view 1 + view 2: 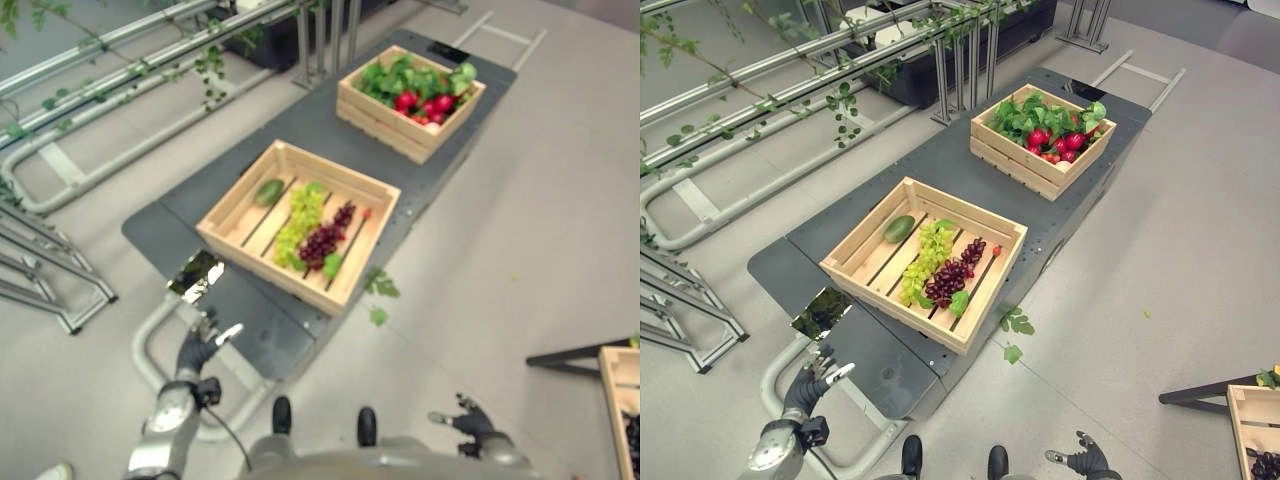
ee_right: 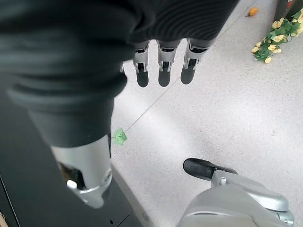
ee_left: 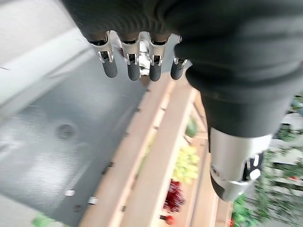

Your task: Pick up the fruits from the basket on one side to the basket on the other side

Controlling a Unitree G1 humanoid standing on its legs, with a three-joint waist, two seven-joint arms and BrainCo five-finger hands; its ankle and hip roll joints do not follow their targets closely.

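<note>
A light wooden crate (image 1: 232, 208) sits on the near part of a dark platform (image 1: 262, 322). In it lie green grapes (image 1: 300, 220), purple grapes (image 1: 325, 242), a green fruit (image 1: 268, 191) and a small red fruit (image 1: 996, 250). A second crate (image 1: 385, 122) farther back holds leafy greens and red fruits (image 1: 428, 104). My left hand (image 1: 202, 345) hovers open by the platform's near left corner, short of the near crate; its straight fingers (image 3: 134, 67) hold nothing. Low at the right, my right hand (image 1: 470, 420) hangs open over the floor, its fingers (image 2: 163, 72) empty.
Metal rails with vines (image 1: 130, 75) run along the back left. A shiny foil patch (image 1: 195, 272) lies on the platform's near corner. Loose leaves (image 1: 378, 316) lie on the floor beside the platform. A third crate (image 1: 1252, 425) with dark grapes stands at the right edge.
</note>
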